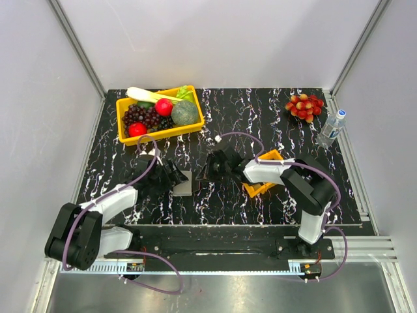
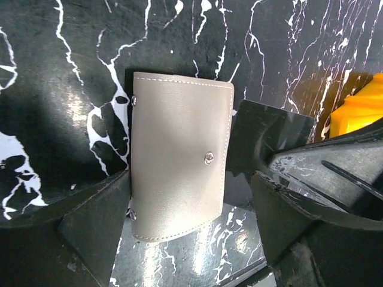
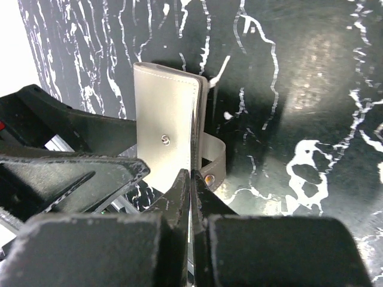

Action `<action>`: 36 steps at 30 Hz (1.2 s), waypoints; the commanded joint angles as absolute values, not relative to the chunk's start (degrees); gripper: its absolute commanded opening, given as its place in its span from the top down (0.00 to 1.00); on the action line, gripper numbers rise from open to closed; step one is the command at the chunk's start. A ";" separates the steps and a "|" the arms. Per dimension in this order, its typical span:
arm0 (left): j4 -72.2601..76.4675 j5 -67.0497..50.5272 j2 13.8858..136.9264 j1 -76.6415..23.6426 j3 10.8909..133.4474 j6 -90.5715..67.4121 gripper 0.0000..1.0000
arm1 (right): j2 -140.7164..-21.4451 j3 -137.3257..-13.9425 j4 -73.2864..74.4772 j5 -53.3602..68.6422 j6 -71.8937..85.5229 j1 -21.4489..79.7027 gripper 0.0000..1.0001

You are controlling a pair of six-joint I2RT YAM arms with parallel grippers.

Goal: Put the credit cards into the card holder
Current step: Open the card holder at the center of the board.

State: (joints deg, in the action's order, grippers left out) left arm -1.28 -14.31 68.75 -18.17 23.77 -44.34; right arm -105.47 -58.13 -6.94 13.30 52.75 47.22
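I'm scanning every view for lettering and I read none. The card holder (image 2: 179,155) shows plain grey leather with a snap stud, no stamp I can make out. The water bottle (image 1: 331,128), at two o'clock on the table, is too small to read.

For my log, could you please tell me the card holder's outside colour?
The card holder is taupe-grey outside; the left wrist view shows it best.

card holder (image 2: 179,155): pockets hidden, folded shut | orange tray (image 1: 271,155): mostly hidden under right arm (image 1: 264,171) | contents unseen
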 commanded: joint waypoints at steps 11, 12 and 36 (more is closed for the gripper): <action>4.65 -13.45 79.36 -29.97 29.35 -50.27 0.17 | -95.46 -47.20 -14.85 16.17 57.13 41.23 1.00; 6.22 -14.06 79.97 -30.23 29.36 -50.71 0.17 | -94.49 -46.76 -14.42 16.17 56.61 40.96 1.00; 19.51 -14.85 75.76 -31.11 26.54 -53.44 0.05 | -89.21 -55.19 -0.53 10.64 46.23 44.73 1.00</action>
